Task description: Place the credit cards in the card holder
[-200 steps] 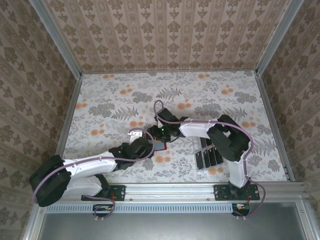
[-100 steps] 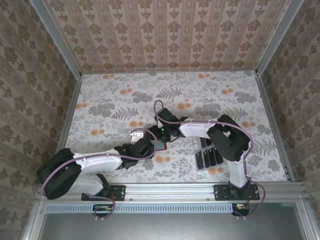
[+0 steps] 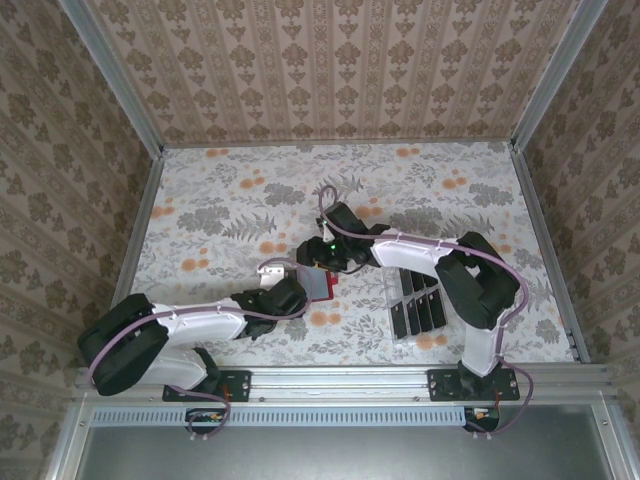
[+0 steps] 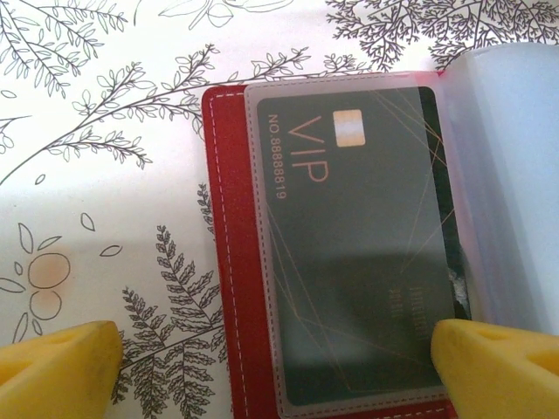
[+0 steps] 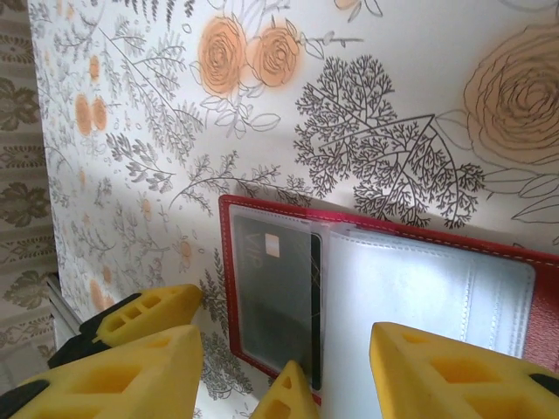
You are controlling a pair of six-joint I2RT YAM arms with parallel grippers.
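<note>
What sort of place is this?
Likely a lab test booth dressed like a home: wallpapered panels in metal frames, a floral tabletop, two robot arms bolted to a rail.

Left claw (image 4: 278,371) jaws spread wide, yellow fingertips (image 4: 57,367) low at either side. Between and just ahead of them: open red card holder (image 4: 229,262), dark card (image 4: 358,262) (marked VIP) under a clear sleeve. Floral table cover (image 4: 105,175) beyond the left tip.

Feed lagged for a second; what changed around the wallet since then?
The right arm shifted away from its base and rightward, uncovering more of the red wallet. The left arm slid its elbow right. Nothing was gripped or released. The left gripper and right gripper stay open; wallet and card rack stay put.
</note>
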